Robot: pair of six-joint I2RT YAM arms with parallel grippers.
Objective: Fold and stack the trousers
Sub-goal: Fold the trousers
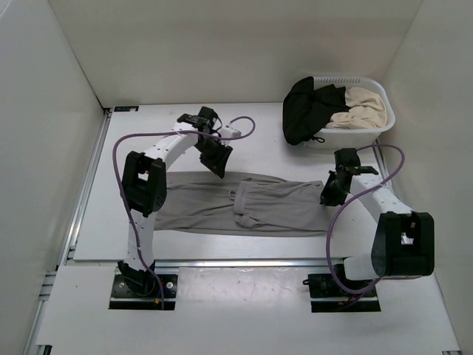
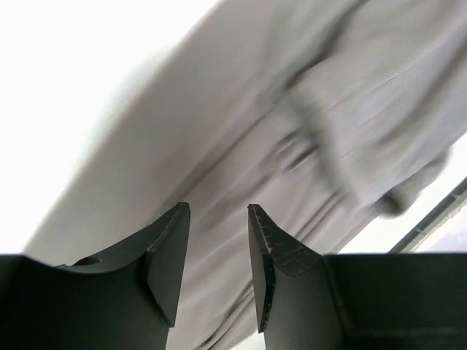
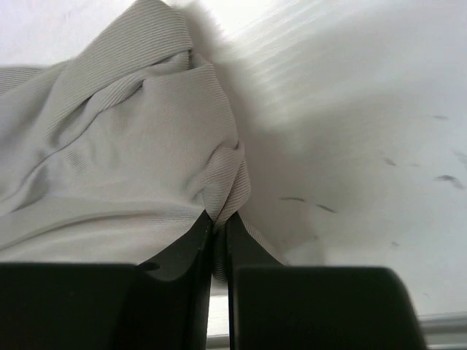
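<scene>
Folding: right gripper (image 3: 219,222) pinches the trousers (image 1: 199,201) at their right end; left gripper (image 2: 217,215) half-open, empty above them; next, pull rightward

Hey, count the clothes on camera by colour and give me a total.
Grey: 1, the trousers on the table
Black: 1, the black garment draped over the basket rim
Beige: 1, the beige garment in the basket
Total: 3
</scene>
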